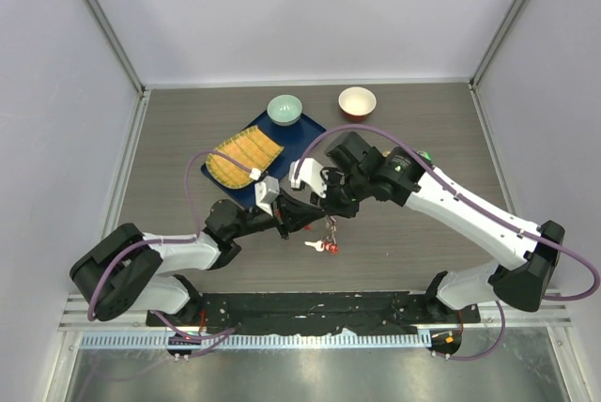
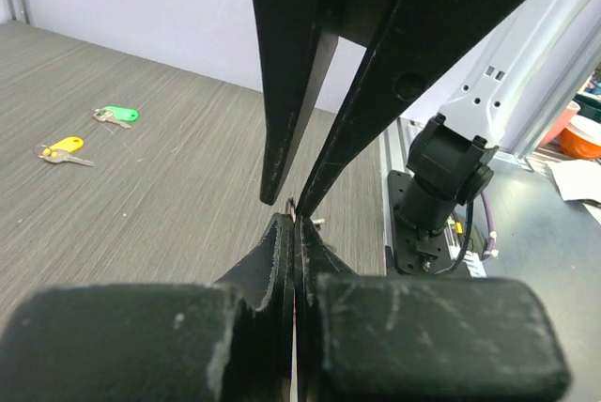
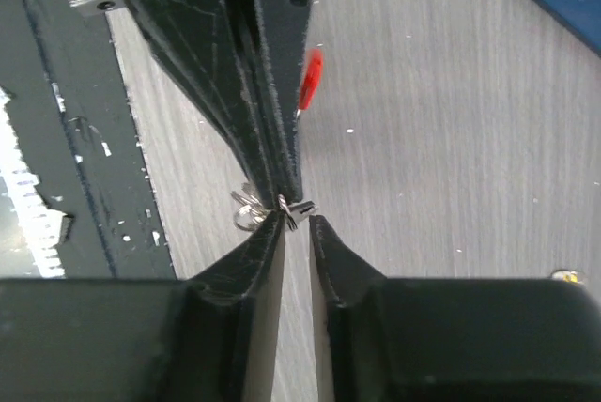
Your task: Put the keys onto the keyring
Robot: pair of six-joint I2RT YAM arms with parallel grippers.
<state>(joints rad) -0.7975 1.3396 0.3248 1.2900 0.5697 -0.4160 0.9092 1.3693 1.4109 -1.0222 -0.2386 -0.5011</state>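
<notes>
The keyring (image 1: 330, 233) hangs above the table between my two grippers, its red pieces (image 1: 326, 248) at the bottom. In the right wrist view its silver rings (image 3: 248, 208) bunch at the tips of both grippers, and a red piece (image 3: 311, 80) shows behind. My left gripper (image 2: 294, 219) is shut on the ring's wire. My right gripper (image 3: 298, 221) meets it tip to tip with its jaws a little apart, and a small metal end lies at the gap. A yellow key (image 2: 61, 149) and a green key (image 2: 118, 115) lie on the table. The black key is out of view.
A blue tray (image 1: 305, 130) with a bamboo mat (image 1: 244, 156) lies at the back. A green bowl (image 1: 285, 109) sits on its far corner, and a cream-white bowl (image 1: 357, 101) with a brown outside stands to its right. The right arm's base (image 2: 441, 195) stands at the near edge.
</notes>
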